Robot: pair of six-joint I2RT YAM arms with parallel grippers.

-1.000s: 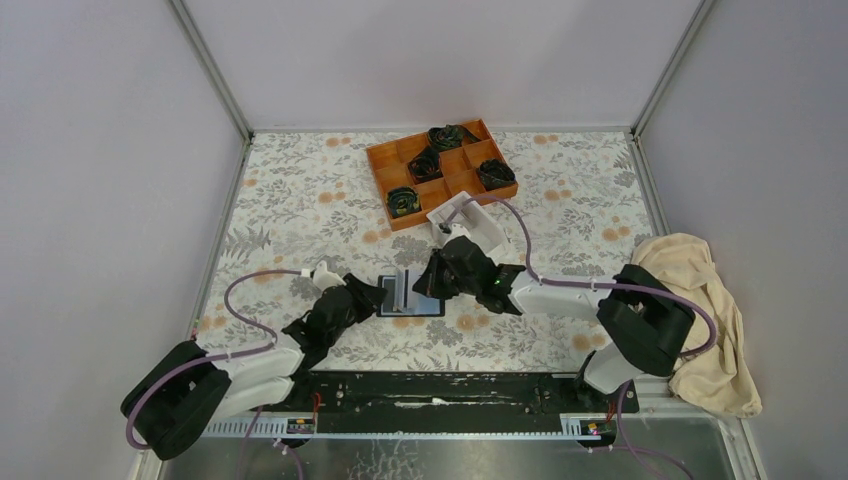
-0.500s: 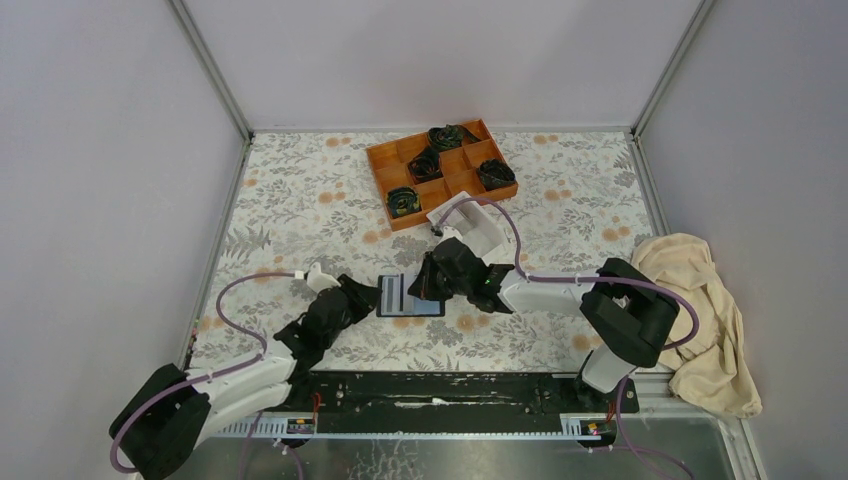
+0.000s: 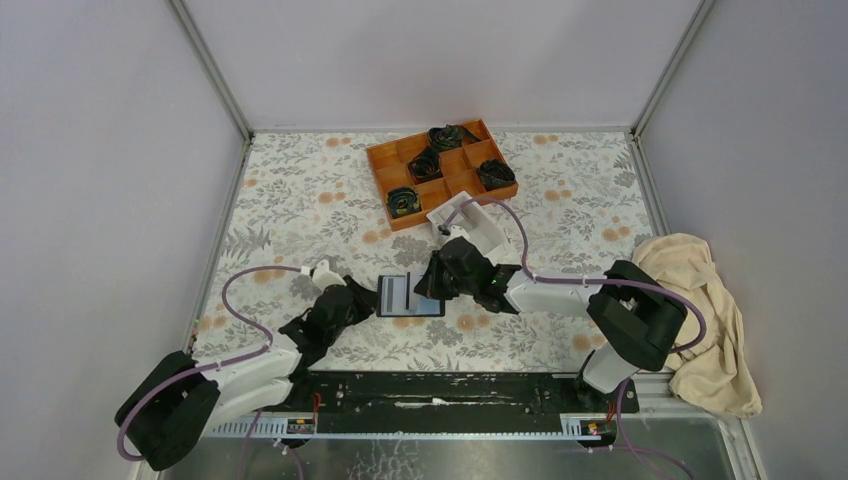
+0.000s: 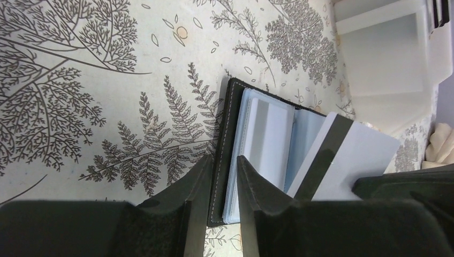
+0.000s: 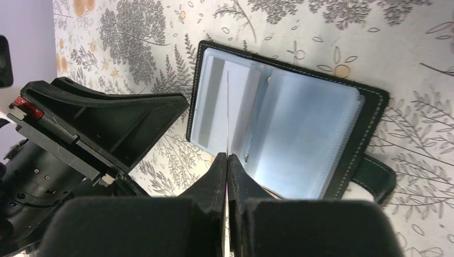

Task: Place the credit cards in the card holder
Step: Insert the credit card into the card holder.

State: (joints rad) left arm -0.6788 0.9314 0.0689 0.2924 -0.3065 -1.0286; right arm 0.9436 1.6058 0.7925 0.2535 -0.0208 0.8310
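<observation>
Grey credit card (image 5: pixel 227 107) in right fingers (image 5: pixel 213 184), over card holder (image 5: pixel 321 123) (open)

We identify two units, the left arm (image 3: pixel 250 370) and the right arm (image 3: pixel 555 295). Both have white link shells alternating w/ rounded matte-black joint housings (image 3: pixel 640 325). Each arm carries a purple cable (image 3: pixel 237 300) routed ext. in loose loops. We note a green LED (image 3: pixel 497 282) on the right wrist section.

The base rail (image 3: pixel 440 390) is black w/ white scuffs and has small PCBs (image 3: pixel 297 427) at both ends.

The left gripper (image 4: pixel 224 160) has black moulded, wedge-shaped fingers (image 4: pixel 195 214). Its body shows a red tab (image 5: pixel 24 105) and small screws (image 5: pixel 37 172). The right gripper (image 5: pixel 227 158) has identical black fingers.
</observation>
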